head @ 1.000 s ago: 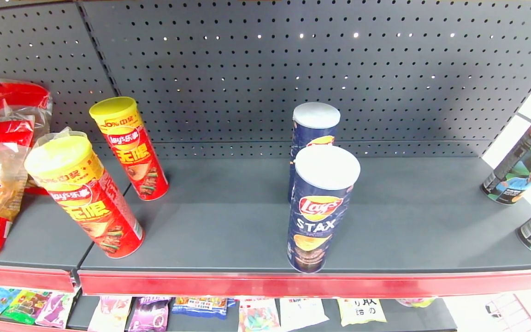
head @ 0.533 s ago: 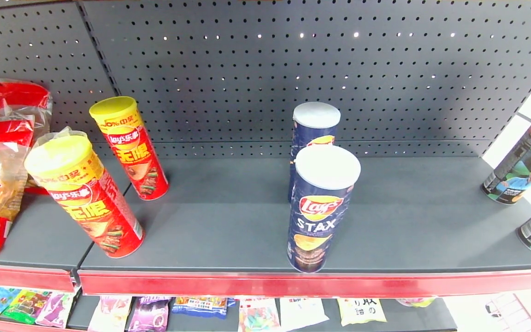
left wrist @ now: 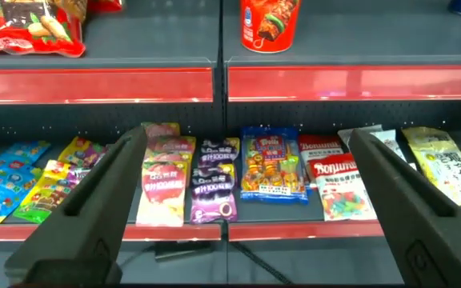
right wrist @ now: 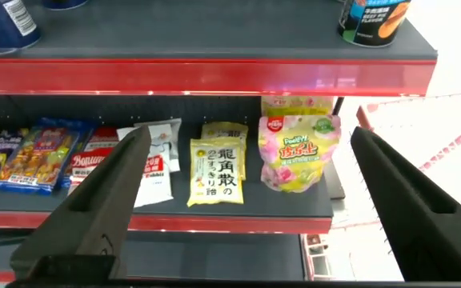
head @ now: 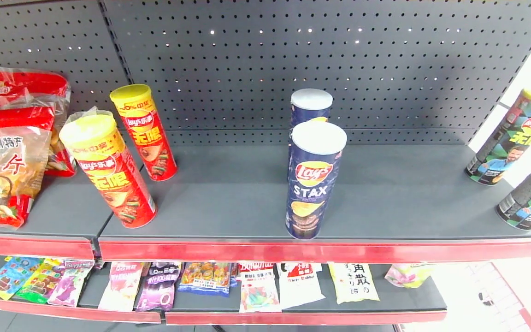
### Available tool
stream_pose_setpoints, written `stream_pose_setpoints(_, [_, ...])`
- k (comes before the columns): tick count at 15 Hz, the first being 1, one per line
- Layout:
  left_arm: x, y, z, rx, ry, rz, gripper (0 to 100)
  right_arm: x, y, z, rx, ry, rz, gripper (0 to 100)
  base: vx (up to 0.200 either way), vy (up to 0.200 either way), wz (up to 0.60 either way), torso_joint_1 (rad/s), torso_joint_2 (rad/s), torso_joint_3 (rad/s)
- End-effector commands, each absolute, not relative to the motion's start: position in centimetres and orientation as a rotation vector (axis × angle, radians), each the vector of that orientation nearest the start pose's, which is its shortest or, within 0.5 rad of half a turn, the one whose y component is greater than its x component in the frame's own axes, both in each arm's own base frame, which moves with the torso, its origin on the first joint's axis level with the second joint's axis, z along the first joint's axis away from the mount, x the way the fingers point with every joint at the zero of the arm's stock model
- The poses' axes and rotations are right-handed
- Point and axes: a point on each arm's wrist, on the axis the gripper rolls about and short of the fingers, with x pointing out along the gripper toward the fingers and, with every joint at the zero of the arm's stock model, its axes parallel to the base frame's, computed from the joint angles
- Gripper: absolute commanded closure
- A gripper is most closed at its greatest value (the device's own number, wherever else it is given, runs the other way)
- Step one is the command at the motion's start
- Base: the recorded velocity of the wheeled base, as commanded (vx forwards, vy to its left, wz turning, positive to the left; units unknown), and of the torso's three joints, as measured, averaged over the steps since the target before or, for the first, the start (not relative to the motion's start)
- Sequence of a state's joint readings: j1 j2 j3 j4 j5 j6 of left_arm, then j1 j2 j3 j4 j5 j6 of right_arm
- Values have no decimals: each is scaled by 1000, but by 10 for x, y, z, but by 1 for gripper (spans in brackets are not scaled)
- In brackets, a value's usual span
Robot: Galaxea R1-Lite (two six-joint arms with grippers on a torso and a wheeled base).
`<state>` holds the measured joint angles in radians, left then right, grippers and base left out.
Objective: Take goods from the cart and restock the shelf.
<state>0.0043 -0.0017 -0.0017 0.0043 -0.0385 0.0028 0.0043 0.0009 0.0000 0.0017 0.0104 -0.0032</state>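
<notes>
The left gripper [left wrist: 246,208] is spread wide with nothing between its fingers, in front of the lower shelf [left wrist: 310,230], where flat snack packets [left wrist: 214,180] lie in a row. The right gripper [right wrist: 250,204] is just as wide apart and empty, facing the same tier farther right, near a yellow packet [right wrist: 214,172] and a pink bag [right wrist: 298,152].

Above, on the upper shelf [head: 385,198], a blue chip can [head: 314,180] stands upright just behind the red front edge [head: 321,251]. A second blue can [head: 310,106] stands directly behind it, near the back. To the left, a red chip can [head: 109,173] stands near the front, with another red can [head: 144,131] behind it. Bagged snacks [head: 9,166] sit at the far left. At the far right stand a dark front can [head: 530,198] and a dark rear can [head: 512,138]. The pegboard back panel [head: 293,69] rises behind everything.
</notes>
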Motion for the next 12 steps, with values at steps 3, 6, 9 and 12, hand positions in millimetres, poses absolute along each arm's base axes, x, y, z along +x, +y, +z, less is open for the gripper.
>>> stream_pose_setpoints(3, [-23, -1, 75, 3, 3, -34, 0, -23, 0, 75, -5, 1, 15, 0, 0, -133, 0, 2, 2, 2])
stream_pose_setpoints(6, [-23, -1, 75, 3, 3, -34, 0, -23, 0, 75, -3, 2, 15, 0, 0, 0, 0, 0, 0, 0])
stream_pose_setpoints(9, [-23, -1, 75, 3, 3, -34, 0, -23, 0, 75, -3, 2, 15, 0, 67, 0, 0, 1, 1, 1])
stream_pose_setpoints(12, [-23, -1, 75, 3, 3, -34, 0, -23, 0, 75, -3, 2, 15, 0, 133, 0, 0, -2, 3, 2])
